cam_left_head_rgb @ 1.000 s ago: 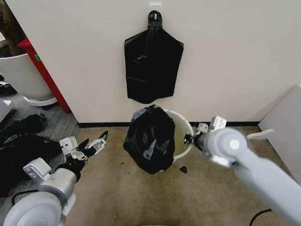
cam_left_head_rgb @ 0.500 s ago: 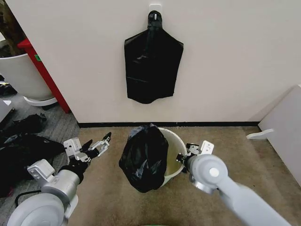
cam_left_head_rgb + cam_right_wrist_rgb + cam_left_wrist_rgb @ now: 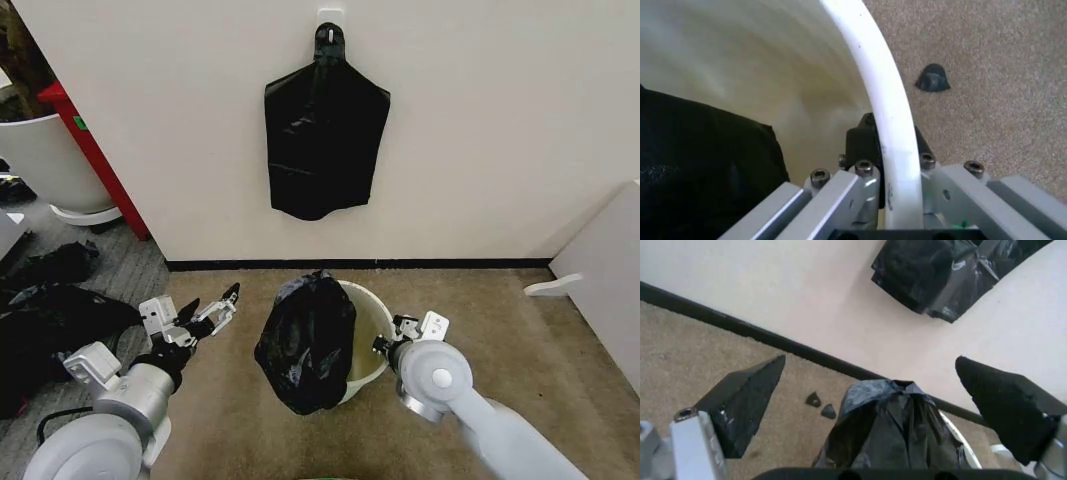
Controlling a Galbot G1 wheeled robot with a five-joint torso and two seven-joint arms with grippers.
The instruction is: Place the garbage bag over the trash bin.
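Note:
The trash bin [image 3: 372, 318], small, round and cream-white, stands on the carpet below the wall. The glossy black garbage bag [image 3: 308, 340] hangs bunched over its left rim and down the outside, leaving the right half of the mouth uncovered. My right gripper [image 3: 386, 346] is shut on the bin's right rim; in the right wrist view the rim [image 3: 883, 95] runs between its jaws, with the garbage bag [image 3: 700, 170] inside the wall. My left gripper [image 3: 208, 312] is open above the carpet left of the bin; its view shows the garbage bag [image 3: 893, 430] ahead between the fingertips [image 3: 750, 400].
A flat sheaf of black bags [image 3: 325, 140] hangs from a wall hook above the bin. A large white tub [image 3: 45, 160], a red post [image 3: 95, 160] and black plastic heaps [image 3: 50, 310] lie left. A white board [image 3: 610, 280] leans at the right. Small black scraps [image 3: 932, 80] dot the carpet.
The bin, with the bag on it and my right gripper on its rim, has slid away from the wall toward me. My left gripper has barely moved.

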